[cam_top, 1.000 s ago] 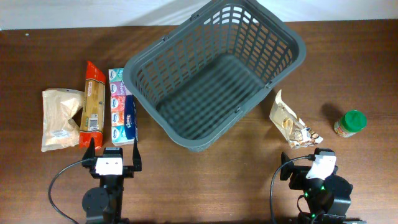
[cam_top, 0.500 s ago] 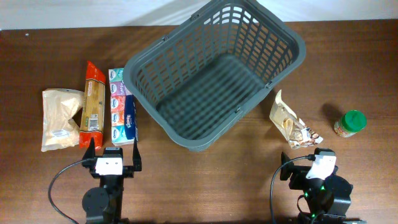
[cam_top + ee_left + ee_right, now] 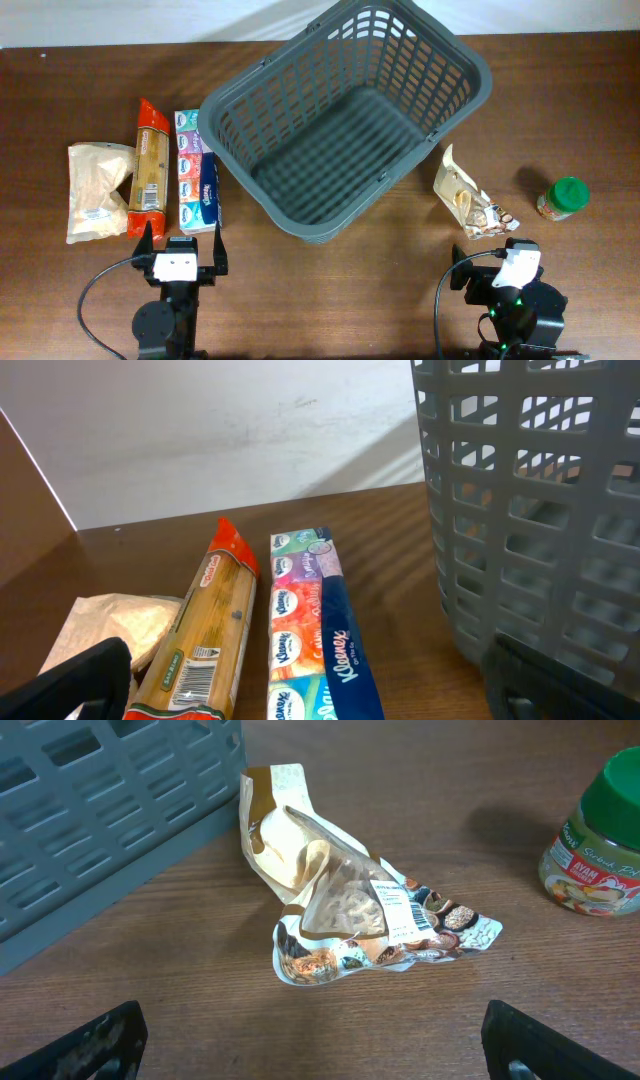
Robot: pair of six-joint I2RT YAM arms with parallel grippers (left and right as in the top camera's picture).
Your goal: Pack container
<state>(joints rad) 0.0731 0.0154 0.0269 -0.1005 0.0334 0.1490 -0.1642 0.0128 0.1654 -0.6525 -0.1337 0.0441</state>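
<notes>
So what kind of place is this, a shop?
Probably a robot practice lab, not a shop: a plain wooden table, a left arm and right arm at its edge, a tissue pack beside a grey basket.

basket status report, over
Left gripper open, empty; right gripper open, empty. Large dark grey slotted plastic basket empty. Nothing blocking it.

Dark grey slotted basket (image 3: 345, 115) upright on table, empty, set diagonally at the far centre, thick rim.
</notes>
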